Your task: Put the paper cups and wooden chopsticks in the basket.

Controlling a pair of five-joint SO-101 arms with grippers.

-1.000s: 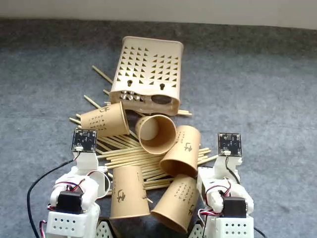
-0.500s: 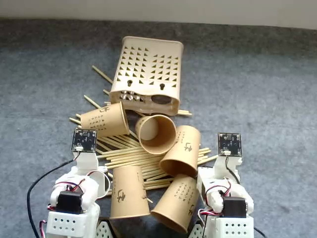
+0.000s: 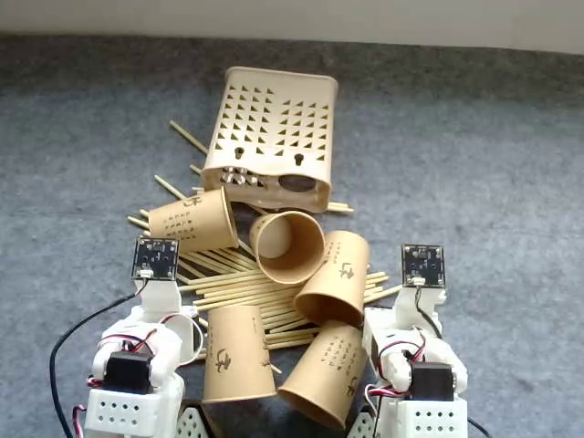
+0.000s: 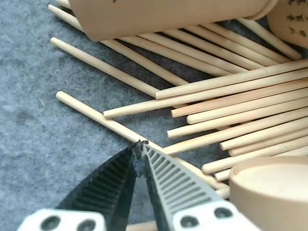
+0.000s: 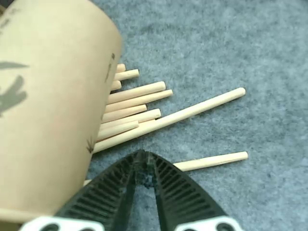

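From the high view, the basket lies at 12 o'clock of the heap on the grey surface, with a perforated wall facing up. A few chopsticks stick out from under it at 10 and 4 o'clock. Below it, five paper cups lie on their sides over a spread of chopsticks. One cup is at 10 o'clock of the heap, and the middle one shows its open mouth. Another cup is at 3 o'clock, and two more are at 6 o'clock, between the left arm and the right arm.

The wrist views give what the high view leaves unclear. The left hand has its jaws together, tips meeting with nothing between them. It sits right over a single chopstick at the edge of the fan of sticks. I cannot tell whether the tips touch it. A cup wall lies across the sticks beyond, and a cup rim sits just beside the hand.

The right hand is likewise closed on nothing. A cup lies just beside it, with chopstick ends poking from under its side. Two loose sticks lie on bare carpet nearby.
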